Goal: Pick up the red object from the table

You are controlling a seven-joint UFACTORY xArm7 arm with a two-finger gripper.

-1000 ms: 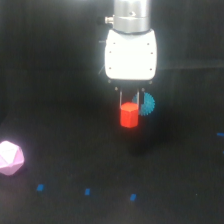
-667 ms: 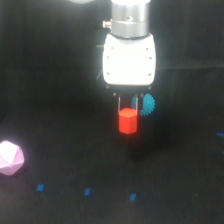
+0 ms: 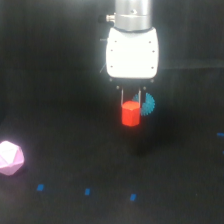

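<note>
- Centrally, the gripper (image 3: 132, 98) hangs from the arm's white housing (image 3: 132, 52), which is topped by a silver cylindrical collar (image 3: 132, 14) at the upper edge of the exterior view.
- Two thin dark fingers (image 3: 120, 95) reach straight down from the underside of the housing; they are slender and partly blurred against the black background.
- The fingers close on the top of the red object (image 3: 130, 113), one at each side of its upper edge, pinching it between them.
- The red object is a small stubby block with a flat hexagonal top and upright faces; it sits directly below the housing, near the middle of the view.
- A faint dark patch lies on the table (image 3: 60, 100) below the block; whether the block's underside touches the surface or hangs clear of it cannot be told from this single view.
- The spiky blue ball (image 3: 148, 104) shows just beside the block, toward the exterior view's right, partly hidden behind it and the nearer finger.
- The pink faceted polyhedron (image 3: 10, 158) rests on the table near the exterior view's left edge, well apart from the gripper.
- Small blue marks (image 3: 87, 191) dot the black matte surface along the lower part of the view, with another at the right edge.
</note>
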